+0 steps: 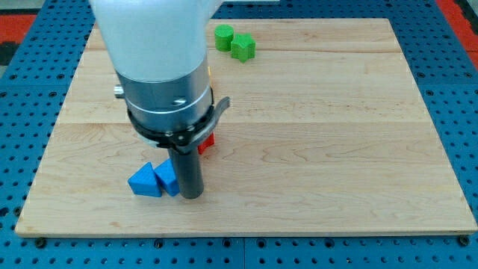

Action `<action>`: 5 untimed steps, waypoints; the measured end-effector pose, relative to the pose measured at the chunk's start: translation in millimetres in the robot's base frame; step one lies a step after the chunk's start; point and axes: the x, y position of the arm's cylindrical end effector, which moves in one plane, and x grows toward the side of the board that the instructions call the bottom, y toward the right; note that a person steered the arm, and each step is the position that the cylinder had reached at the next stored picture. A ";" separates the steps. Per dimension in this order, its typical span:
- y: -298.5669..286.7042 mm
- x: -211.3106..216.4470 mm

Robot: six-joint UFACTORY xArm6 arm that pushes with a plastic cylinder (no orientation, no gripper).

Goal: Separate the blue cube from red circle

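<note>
My tip (191,196) rests on the surface (314,149), touching the blue cube (169,179) just to its left, blue triangle (145,181) beyond; red block (207,142), partly hidden, sits behind. No fingers fitted; prob. wedging them apart.

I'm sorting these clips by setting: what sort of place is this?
Probably a robotics lab bench. A wooden board lies on a blue perforated table, with small coloured blocks on it: two green blocks, two blue blocks and a red block. My tip rests against the blue ones.
</note>
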 end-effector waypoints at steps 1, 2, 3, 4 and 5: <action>-19.3 -1.5; -46.8 -3.5; -59.5 -4.5; -57.6 -4.9; -27.6 -13.2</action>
